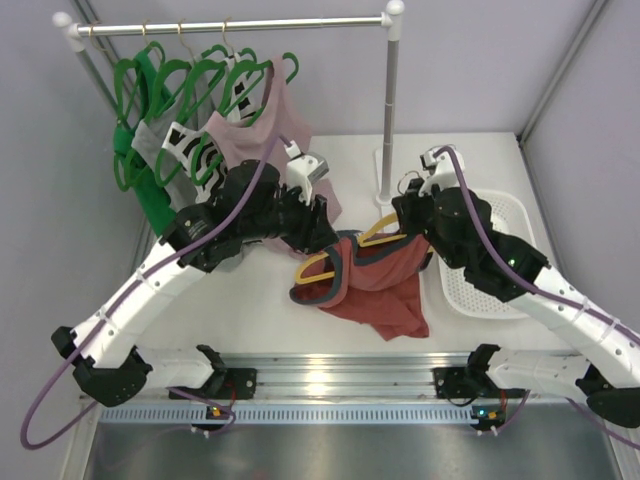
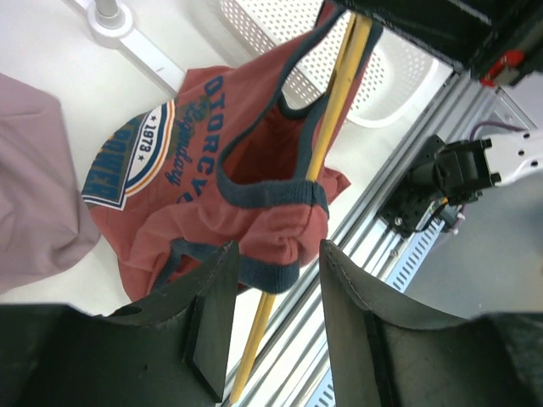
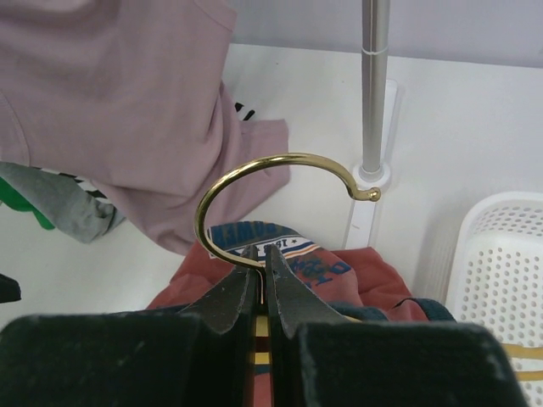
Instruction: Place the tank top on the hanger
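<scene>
The rust-red tank top [image 1: 378, 285] with navy trim hangs bunched on the yellow hanger [image 1: 318, 266], lifted off the table. My right gripper [image 1: 405, 226] is shut on the base of the hanger's brass hook [image 3: 212, 203]; its jaws pinch the wire in the right wrist view [image 3: 261, 256]. The top [image 3: 377, 280] hangs below it. My left gripper [image 2: 276, 254] is open. A navy-trimmed strap of the top [image 2: 187, 161] lies just beyond its fingertips, and the hanger's yellow bar [image 2: 335, 110] passes through the armhole. The left gripper [image 1: 322, 232] is at the hanger's left end.
A clothes rack [image 1: 390, 110] at the back holds green hangers [image 1: 150, 80], a dusty-pink tank top [image 1: 255, 135] and a striped top [image 1: 190, 150]. A white basket [image 1: 520, 215] stands at the right. An aluminium rail [image 1: 330, 380] runs along the near edge.
</scene>
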Controlling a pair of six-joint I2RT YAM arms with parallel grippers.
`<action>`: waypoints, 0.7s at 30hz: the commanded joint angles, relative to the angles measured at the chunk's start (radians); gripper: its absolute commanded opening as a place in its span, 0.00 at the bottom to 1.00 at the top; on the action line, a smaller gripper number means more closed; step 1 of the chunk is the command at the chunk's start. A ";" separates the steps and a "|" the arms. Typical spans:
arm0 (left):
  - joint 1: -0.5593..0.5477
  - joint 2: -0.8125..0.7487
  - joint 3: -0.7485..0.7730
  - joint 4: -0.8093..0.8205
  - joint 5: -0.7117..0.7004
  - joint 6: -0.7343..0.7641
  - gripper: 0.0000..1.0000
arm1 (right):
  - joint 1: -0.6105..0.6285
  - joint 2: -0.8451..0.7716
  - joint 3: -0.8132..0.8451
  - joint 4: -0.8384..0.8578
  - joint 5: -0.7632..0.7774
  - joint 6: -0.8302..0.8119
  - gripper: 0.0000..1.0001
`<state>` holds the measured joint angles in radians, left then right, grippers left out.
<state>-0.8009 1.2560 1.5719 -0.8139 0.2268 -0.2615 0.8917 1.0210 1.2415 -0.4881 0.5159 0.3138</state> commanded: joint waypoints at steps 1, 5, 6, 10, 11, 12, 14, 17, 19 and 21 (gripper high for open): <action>0.005 -0.043 -0.027 -0.025 0.058 0.056 0.48 | -0.002 -0.021 0.065 0.031 -0.019 -0.010 0.00; 0.003 -0.032 -0.047 -0.024 0.085 0.073 0.47 | 0.000 -0.021 0.076 0.025 -0.030 -0.010 0.00; 0.003 -0.033 -0.050 -0.019 0.094 0.077 0.47 | 0.000 -0.019 0.078 0.025 -0.031 -0.009 0.00; 0.005 -0.011 -0.059 -0.010 0.109 0.094 0.46 | 0.000 -0.013 0.090 0.016 -0.039 -0.007 0.00; 0.003 -0.004 -0.062 -0.011 0.108 0.102 0.46 | 0.000 -0.013 0.095 0.014 -0.039 -0.007 0.00; 0.003 -0.003 -0.067 -0.013 0.108 0.107 0.46 | 0.000 -0.012 0.096 0.014 -0.040 -0.007 0.00; 0.002 0.005 -0.072 -0.010 0.114 0.116 0.45 | 0.000 -0.007 0.104 0.010 -0.045 -0.008 0.00; 0.002 0.010 -0.076 -0.007 0.115 0.125 0.44 | 0.000 0.001 0.118 0.005 -0.051 -0.010 0.00; 0.003 0.008 -0.081 -0.005 0.114 0.131 0.43 | 0.000 0.005 0.122 0.003 -0.057 -0.005 0.00; 0.003 0.003 -0.088 0.010 0.126 0.137 0.40 | 0.000 0.011 0.131 0.002 -0.065 -0.007 0.00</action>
<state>-0.8001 1.2675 1.4933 -0.8337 0.3264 -0.1547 0.8917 1.0267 1.3102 -0.5308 0.4717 0.3069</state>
